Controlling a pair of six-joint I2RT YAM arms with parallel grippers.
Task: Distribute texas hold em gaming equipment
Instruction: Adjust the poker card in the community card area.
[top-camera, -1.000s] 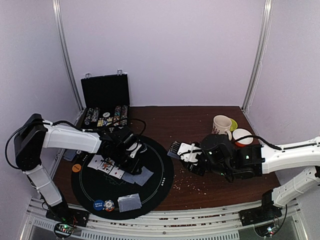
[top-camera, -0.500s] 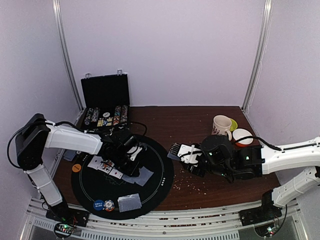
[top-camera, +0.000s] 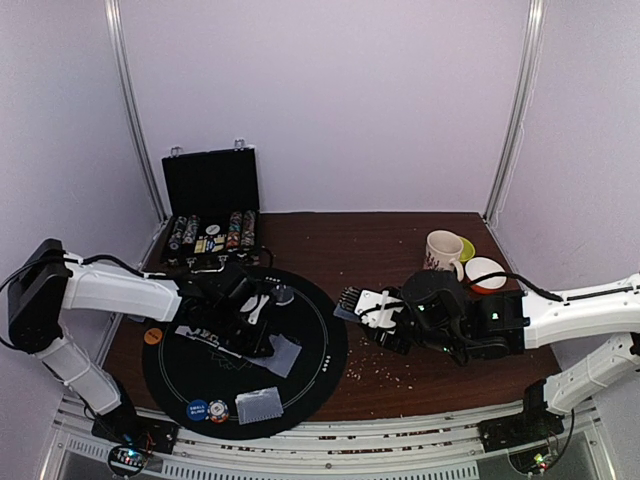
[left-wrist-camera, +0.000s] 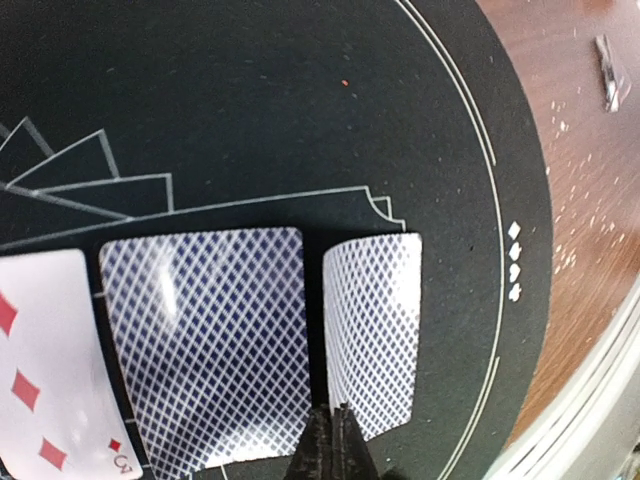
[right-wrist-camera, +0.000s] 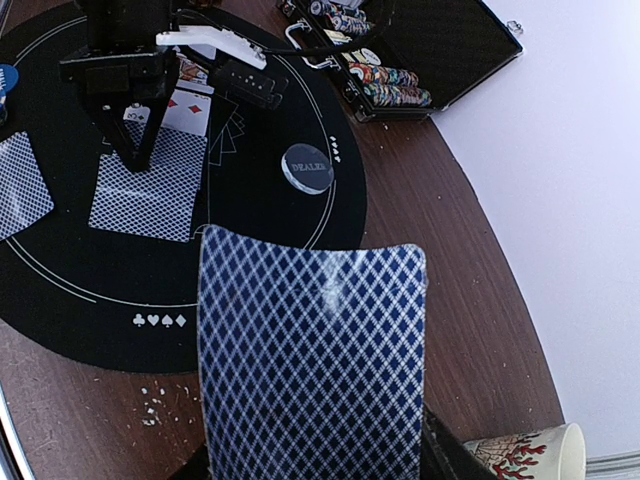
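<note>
Soft, even light from above fills the top view: the pale walls (top-camera: 350, 100) read bright with a lilac cast, the black mat (top-camera: 310, 370) swallows detail, and shadows beneath the arms are faint. The rails (top-camera: 133, 110) near the left and right edges bow slightly from lens distortion. In the left wrist view the face-down cards (left-wrist-camera: 205, 340) are sharp, the left one streaked with pale glare; the left gripper (left-wrist-camera: 331, 435) at the bottom edge is a dark blur. In the right wrist view the held card (right-wrist-camera: 310, 370) shows sheen near its upper middle, the wall at right is washed out, and the mug (right-wrist-camera: 520, 455) at lower right is soft.
</note>
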